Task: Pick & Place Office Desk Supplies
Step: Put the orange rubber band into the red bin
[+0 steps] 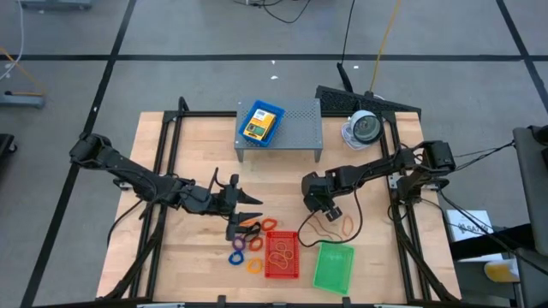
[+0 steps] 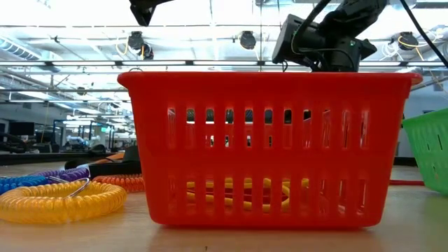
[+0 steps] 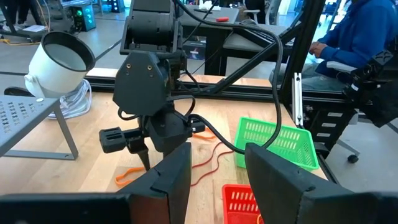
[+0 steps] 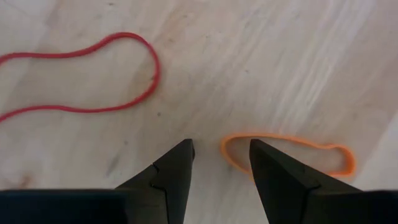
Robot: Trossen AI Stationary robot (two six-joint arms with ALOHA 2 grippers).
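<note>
The left claw [image 1: 244,204] hovers over the surface's left-middle, its fingers parted with nothing between them, just above a black coiled ring and a cluster of coiled rings [image 1: 244,252] in orange, purple and blue near the front edge. Beside the rings, at the front centre, stands the red tray [image 1: 282,255] with yellow bands lying in it; the green tray [image 1: 333,267] lies just to its right, tilted. Toward the rear centre a grey shelf [image 1: 300,124] carries a blue tray [image 1: 260,123] holding a crayon box [image 1: 256,128]. The right claw [image 4: 219,158] points down at the surface right of centre, released and empty, its tips straddling the near end of an orange band [image 4: 289,154], with a red band [image 4: 81,71] lying apart from it on the wood.
</note>
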